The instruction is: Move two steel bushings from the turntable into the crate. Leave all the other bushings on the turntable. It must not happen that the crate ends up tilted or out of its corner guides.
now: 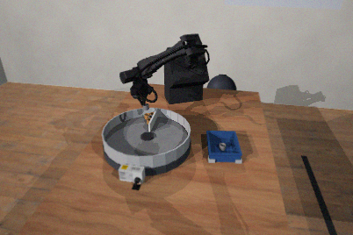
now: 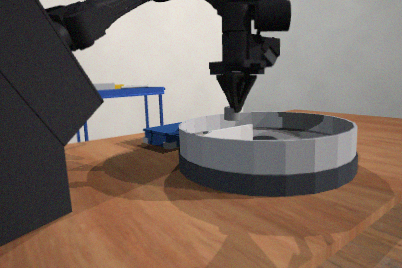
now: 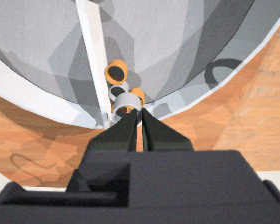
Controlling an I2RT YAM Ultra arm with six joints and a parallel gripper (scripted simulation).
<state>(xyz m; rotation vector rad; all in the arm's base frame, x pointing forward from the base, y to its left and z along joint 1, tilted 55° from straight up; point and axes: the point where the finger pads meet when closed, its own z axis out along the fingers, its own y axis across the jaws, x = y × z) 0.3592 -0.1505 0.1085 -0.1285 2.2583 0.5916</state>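
Note:
My gripper [image 1: 144, 104] [image 2: 236, 109] [image 3: 139, 112] is shut on the wall of a steel bushing [image 1: 146, 108] [image 2: 231, 113] [image 3: 127, 100], held at about rim height over the back of the turntable [image 1: 110, 146] [image 2: 300, 156]. In the wrist view, another steel bushing [image 3: 112, 92] lies below it, beside a larger orange bushing [image 3: 116, 71] and a smaller orange bushing [image 3: 137, 94]. More orange shows through the held bushing; what lies there is partly hidden. The blue crate [image 1: 225, 159] [image 2: 162, 136] stands right of the turntable in the top view, with a steel bushing [image 1: 222, 146] inside.
A white divider [image 1: 152, 122] [image 2: 230, 132] [image 3: 92, 45] stands on the turntable close beside the bushings. The turntable's raised rim surrounds them. A small white box [image 1: 132, 174] stands at the turntable's front. A black strip [image 1: 317, 194] lies far right.

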